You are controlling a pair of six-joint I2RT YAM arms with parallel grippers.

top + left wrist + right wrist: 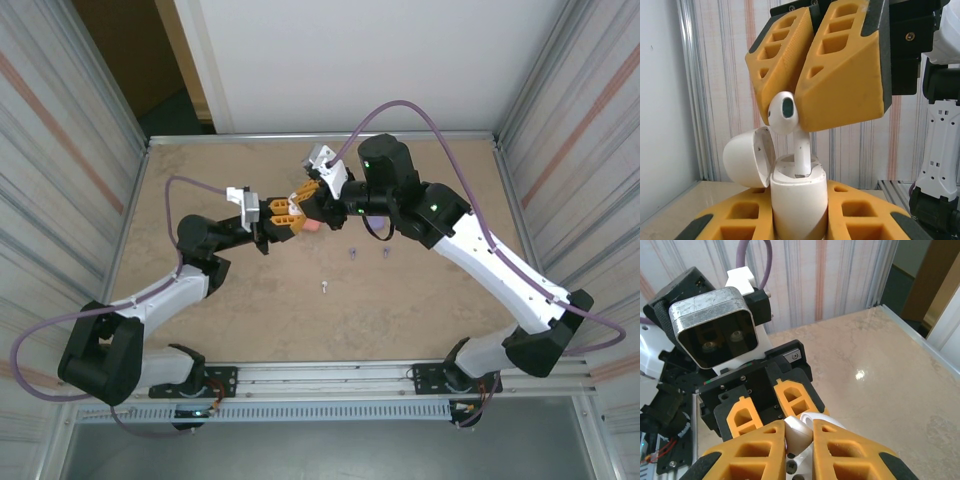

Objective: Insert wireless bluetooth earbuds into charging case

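Misalignment risk: right end effector (306,192) pinches white earbud (784,111), centre frame, stem partly in socket of open white case (799,195) clamped by left end effector (284,213), lower centre. Off-axis stem could jam on rim; push may twist case or eject earbud.

White and black arms (500,275), purple cables (400,104), orange hollow-celled gripper fingers (845,70)

Overhead view looks down; close wrist views apparently share the case (799,200).
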